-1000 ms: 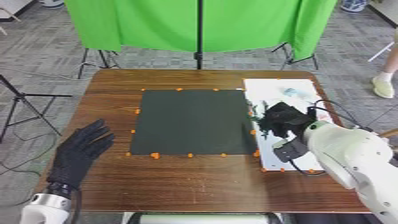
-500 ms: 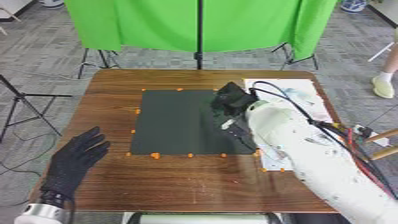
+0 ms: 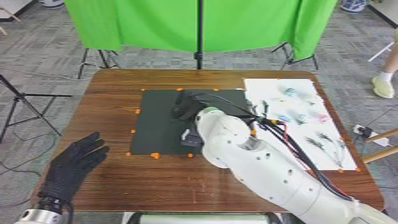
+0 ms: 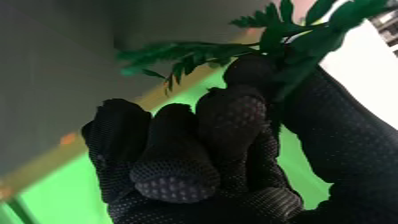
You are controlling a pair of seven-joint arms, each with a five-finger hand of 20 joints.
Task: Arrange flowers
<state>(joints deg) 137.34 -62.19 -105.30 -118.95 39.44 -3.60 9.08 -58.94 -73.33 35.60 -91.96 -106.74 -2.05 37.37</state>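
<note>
In the head view the right hand (image 3: 187, 106) is over the upper middle of the dark square mat (image 3: 160, 140). In the right wrist view the right hand (image 4: 233, 120) pinches a green leafy sprig (image 4: 306, 42) between thumb and finger, with its leaves spreading past the fingertips. The left hand (image 3: 78, 157) hovers open at the table's left side, apart from the mat. On the white sheet (image 3: 266, 87) to the right lie pale blue flowers (image 3: 293, 92), pinkish flowers (image 3: 318, 119) and dark green stems (image 3: 324, 140).
Orange markers (image 3: 155, 155) line the mat's edges on the brown wooden table (image 3: 169, 187). The right arm (image 3: 258, 162) crosses the table's right front part. Behind the table hang green cloths (image 3: 151, 25) with a black stand (image 3: 199, 55).
From over the white sheet, my right hand has moved left across the mat, and the sheet's flowers have come into sight. My left hand has shifted slightly downward.
</note>
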